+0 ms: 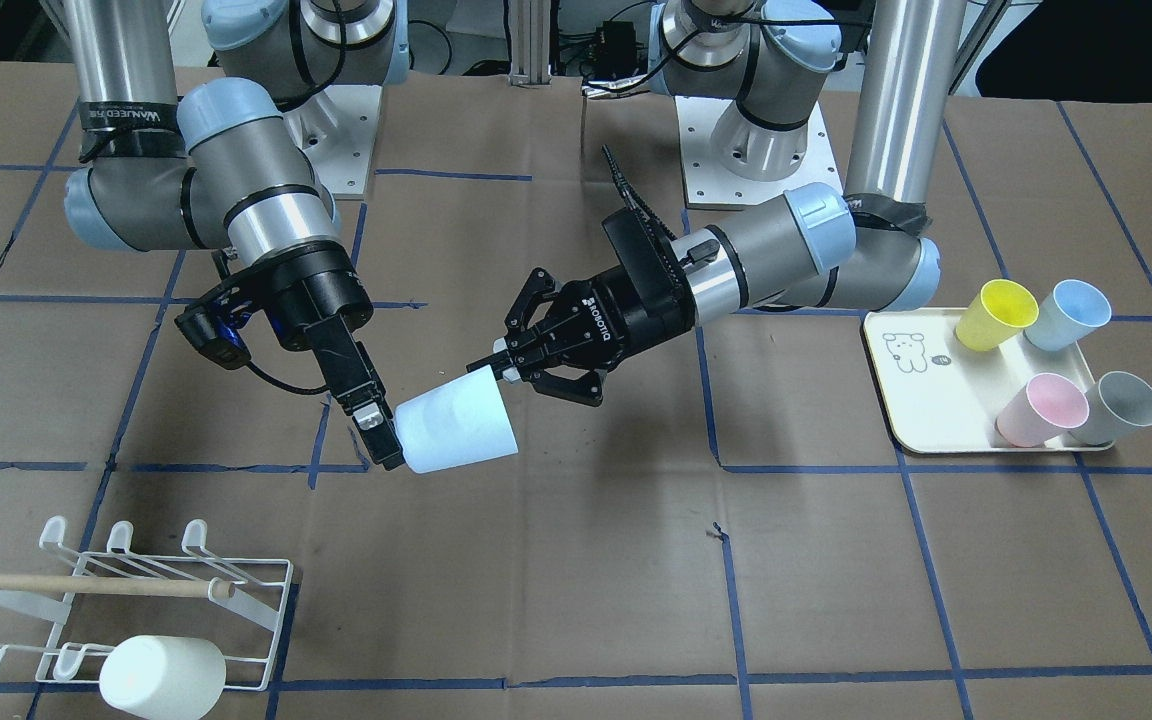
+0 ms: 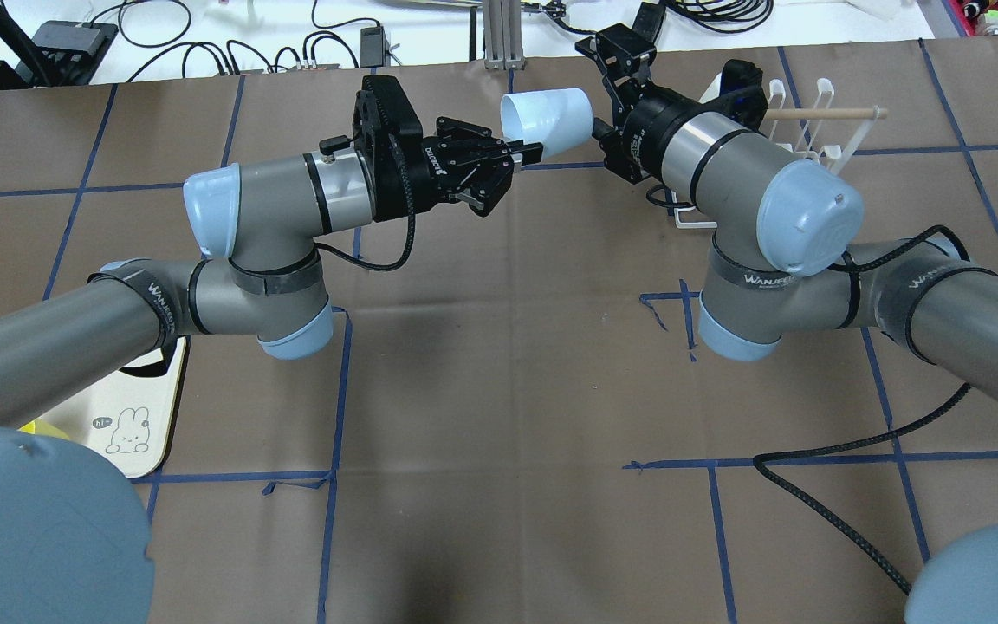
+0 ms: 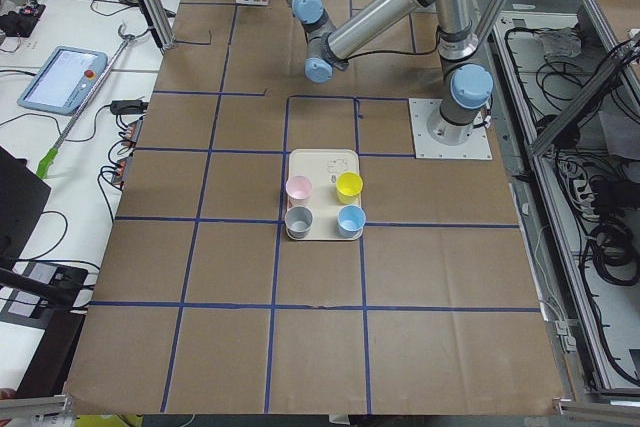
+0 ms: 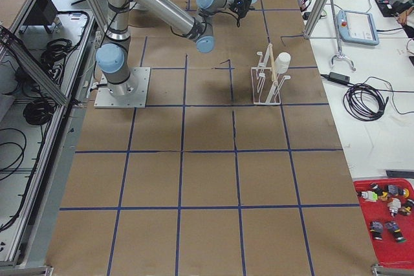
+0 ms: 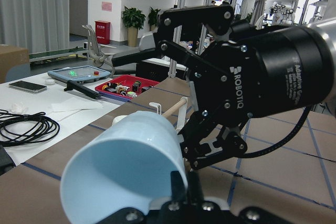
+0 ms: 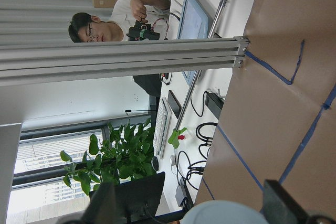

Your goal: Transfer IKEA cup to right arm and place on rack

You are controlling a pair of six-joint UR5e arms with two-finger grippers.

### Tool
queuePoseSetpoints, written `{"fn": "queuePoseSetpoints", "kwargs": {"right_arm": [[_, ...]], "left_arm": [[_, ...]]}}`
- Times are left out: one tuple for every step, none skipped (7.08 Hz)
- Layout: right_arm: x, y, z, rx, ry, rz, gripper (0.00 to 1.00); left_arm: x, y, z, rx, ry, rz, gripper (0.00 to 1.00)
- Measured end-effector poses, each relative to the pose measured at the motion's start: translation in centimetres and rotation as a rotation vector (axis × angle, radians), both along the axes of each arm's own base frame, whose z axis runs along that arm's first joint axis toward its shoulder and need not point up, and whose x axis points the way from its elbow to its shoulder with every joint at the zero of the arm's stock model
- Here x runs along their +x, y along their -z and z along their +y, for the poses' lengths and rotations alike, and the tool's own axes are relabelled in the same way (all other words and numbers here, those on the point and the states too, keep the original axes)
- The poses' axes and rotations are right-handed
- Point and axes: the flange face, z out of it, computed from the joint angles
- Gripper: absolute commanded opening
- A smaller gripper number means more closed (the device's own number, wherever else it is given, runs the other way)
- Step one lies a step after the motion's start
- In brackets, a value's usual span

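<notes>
The pale blue cup (image 1: 458, 425) lies on its side in the air over the table's middle; it also shows in the overhead view (image 2: 548, 120). My left gripper (image 1: 502, 372) is shut on the cup's rim, one finger inside the mouth, as the left wrist view (image 5: 126, 171) shows. My right gripper (image 1: 384, 438) is at the cup's closed end, its fingers (image 5: 195, 17) spread wide on either side of the base, open. The white wire rack (image 1: 236, 590) with its wooden dowel (image 1: 86, 584) stands at the table's edge beside the right arm and bears a white cup (image 1: 162, 676).
A cream tray (image 1: 921, 385) on the left arm's side holds yellow (image 1: 994, 314), blue (image 1: 1068, 313), pink (image 1: 1041, 410) and grey (image 1: 1121, 408) cups. The rack (image 2: 815, 139) is partly hidden behind the right arm overhead. Blue tape lines cross the brown table.
</notes>
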Motion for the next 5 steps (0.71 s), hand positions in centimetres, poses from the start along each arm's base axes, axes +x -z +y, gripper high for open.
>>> {"fn": "queuePoseSetpoints", "kwargs": {"right_arm": [[-0.14, 0.26, 0.04, 0.009, 0.004, -0.005, 1.0], [-0.36, 0.43, -0.02, 0.012, 0.007, -0.004, 1.0], [-0.5, 0.52, -0.06, 0.014, 0.009, -0.002, 1.0], [-0.53, 0.59, -0.09, 0.016, 0.009, -0.003, 1.0], [-0.48, 0.63, -0.08, 0.018, 0.009, -0.006, 1.0]], "left_arm": [[-0.13, 0.22, 0.3, 0.008, -0.01, 0.021, 0.02], [-0.21, 0.26, 0.51, 0.011, -0.014, 0.032, 0.02], [-0.38, 0.21, 0.68, 0.011, -0.012, 0.036, 0.02], [-0.58, 0.2, 0.81, 0.012, -0.009, 0.038, 0.02], [-0.68, 0.21, 0.86, 0.012, -0.007, 0.038, 0.02]]}}
